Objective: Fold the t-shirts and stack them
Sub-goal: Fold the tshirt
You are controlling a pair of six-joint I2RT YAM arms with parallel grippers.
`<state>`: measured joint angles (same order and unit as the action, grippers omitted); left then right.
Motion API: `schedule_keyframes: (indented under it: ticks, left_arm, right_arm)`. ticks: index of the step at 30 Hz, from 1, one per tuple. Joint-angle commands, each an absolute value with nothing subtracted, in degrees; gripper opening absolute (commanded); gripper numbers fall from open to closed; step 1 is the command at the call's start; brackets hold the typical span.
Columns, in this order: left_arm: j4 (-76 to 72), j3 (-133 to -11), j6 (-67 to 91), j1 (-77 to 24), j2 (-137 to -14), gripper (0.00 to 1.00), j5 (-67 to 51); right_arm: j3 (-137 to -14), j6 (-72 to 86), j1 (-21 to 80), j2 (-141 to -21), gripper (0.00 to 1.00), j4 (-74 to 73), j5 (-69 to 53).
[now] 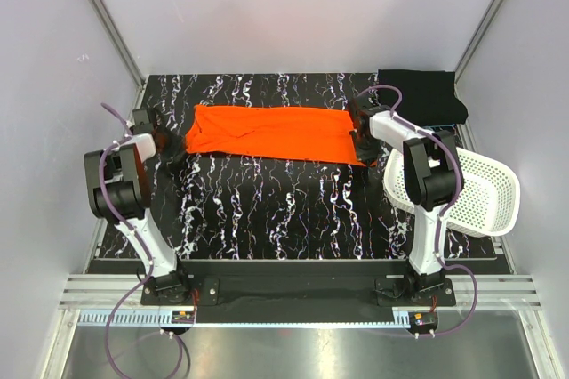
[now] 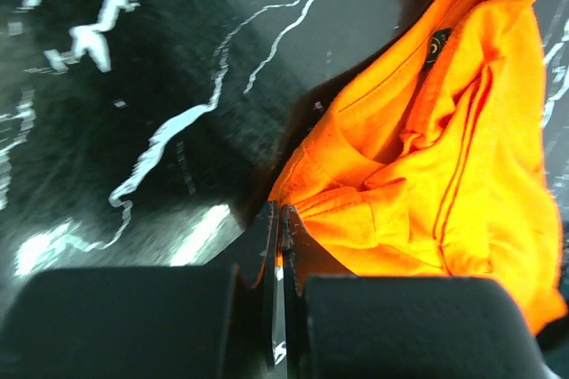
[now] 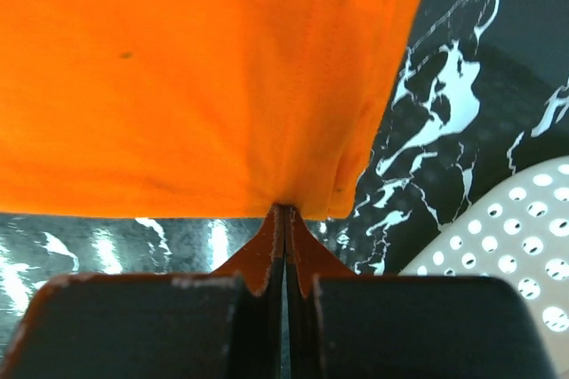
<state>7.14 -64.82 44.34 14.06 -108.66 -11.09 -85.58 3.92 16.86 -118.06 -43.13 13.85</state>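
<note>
Orange shirt (image 1: 271,134) lies stretched on the worktop (image 1: 267,210) left of the basket (image 1: 484,192), black shirt (image 1: 422,94) behind it; our left end effector (image 2: 280,217) and right end effector (image 3: 284,214) each pinch one end, so we judge the fold needs both lifted together.

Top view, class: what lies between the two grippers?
The orange t-shirt, a long band running from the left gripper to the right gripper, both shut on its ends; top view shows it.
</note>
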Motion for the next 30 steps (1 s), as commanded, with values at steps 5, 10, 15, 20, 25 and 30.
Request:
schedule_keyframes:
  ticks: [5,10,15,20,25,30]
  left_arm:
    - [15.03,-67.16,37.97,14.15,-103.72,0.0,-4.14]
    - [19.41,-66.62,36.39,14.24,-101.95,0.0,2.09]
    - [23.02,-65.74,34.54,14.33,-101.43,0.0,6.59]
    - [23.64,-63.37,33.76,15.64,-98.53,0.0,4.76]
    - [25.22,-61.35,32.52,17.48,-92.91,0.0,3.6]
    - [27.77,-62.4,32.87,21.7,-89.82,0.32,0.36]
  right_arm:
    - [-82.44,4.74,16.61,-113.03,0.0,-43.77,12.39]
    - [-81.91,5.45,16.61,-107.94,0.0,-44.12,13.09]
    - [-84.2,7.29,16.96,-104.51,0.0,-45.18,12.04]
    - [-87.36,10.45,20.56,-103.62,0.04,-43.6,11.34]
    - [-95.25,9.06,32.68,-107.13,0.15,-38.07,14.41]
    - [-103.35,7.04,40.42,-112.58,0.29,-26.22,10.92]
